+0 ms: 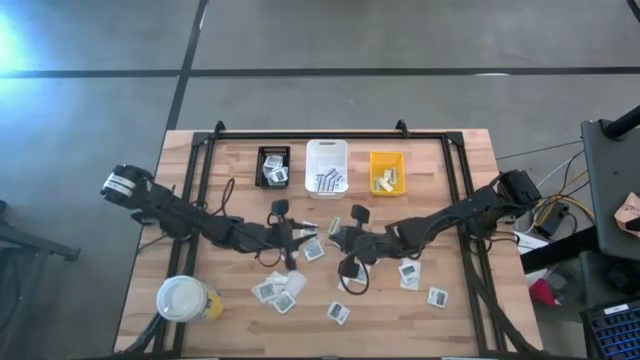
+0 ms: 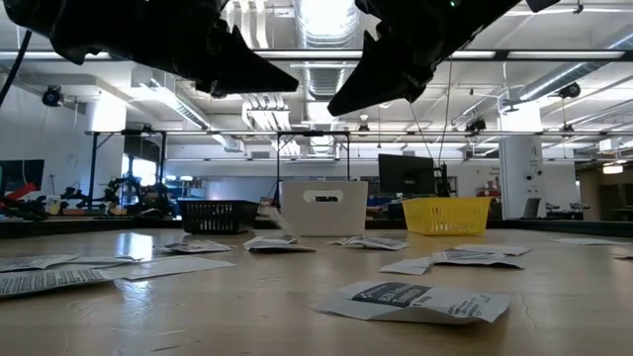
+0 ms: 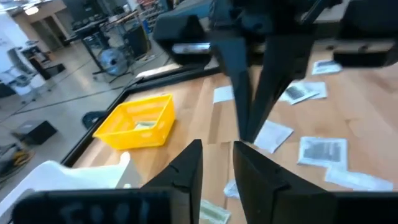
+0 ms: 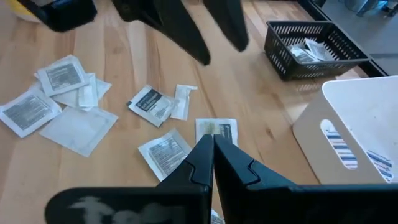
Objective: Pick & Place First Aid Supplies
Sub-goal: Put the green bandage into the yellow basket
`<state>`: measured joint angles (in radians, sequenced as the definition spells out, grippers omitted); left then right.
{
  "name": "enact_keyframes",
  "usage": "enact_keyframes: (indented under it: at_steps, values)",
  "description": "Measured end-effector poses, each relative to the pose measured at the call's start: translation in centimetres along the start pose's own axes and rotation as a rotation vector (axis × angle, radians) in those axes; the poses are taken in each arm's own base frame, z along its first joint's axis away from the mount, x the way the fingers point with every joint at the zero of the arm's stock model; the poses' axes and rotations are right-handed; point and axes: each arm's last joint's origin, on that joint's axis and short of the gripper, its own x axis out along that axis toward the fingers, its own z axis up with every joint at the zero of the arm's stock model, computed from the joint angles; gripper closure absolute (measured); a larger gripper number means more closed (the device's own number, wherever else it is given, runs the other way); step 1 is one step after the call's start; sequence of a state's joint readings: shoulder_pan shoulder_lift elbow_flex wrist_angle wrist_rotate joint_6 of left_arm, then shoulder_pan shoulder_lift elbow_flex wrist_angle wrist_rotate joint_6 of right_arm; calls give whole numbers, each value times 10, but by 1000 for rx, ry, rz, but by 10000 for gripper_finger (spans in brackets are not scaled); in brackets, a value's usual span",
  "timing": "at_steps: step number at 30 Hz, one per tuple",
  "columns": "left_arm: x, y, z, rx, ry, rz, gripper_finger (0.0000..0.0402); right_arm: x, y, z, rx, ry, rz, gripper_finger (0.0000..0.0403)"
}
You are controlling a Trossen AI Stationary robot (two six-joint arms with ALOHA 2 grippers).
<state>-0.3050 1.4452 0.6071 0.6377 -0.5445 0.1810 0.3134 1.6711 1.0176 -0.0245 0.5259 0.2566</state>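
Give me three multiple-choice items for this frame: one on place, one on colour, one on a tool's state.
1. Where does the large white-lidded cup stand in the high view?
A. on the table's near left corner
B. between the bins
C. at the table's right edge

2. What colour is the middle bin of the three?
A. black
B. white
C. yellow

3. How does the right tool stand?
A. wide open
B. shut, holding nothing visible
C. clamped on the yellow bin

Answers: 1 A, it sits by the left arm's side, away from the bins. 2 B, the black bin and yellow bin flank it. 3 B, its fingers meet above the packets in the right wrist view.
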Motion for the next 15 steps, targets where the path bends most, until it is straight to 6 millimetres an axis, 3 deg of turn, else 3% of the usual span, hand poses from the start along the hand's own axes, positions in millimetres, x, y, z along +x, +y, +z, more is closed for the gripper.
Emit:
enact_keyframes:
  at_steps: [9, 15]
  values:
    - [-3, 1, -5, 40, 102, -8, 326, 0, -3, -1, -49, 38, -15, 394]
    - [-3, 2, -10, 120, 240, -28, 307, 0, -4, -1, -100, 38, -15, 392]
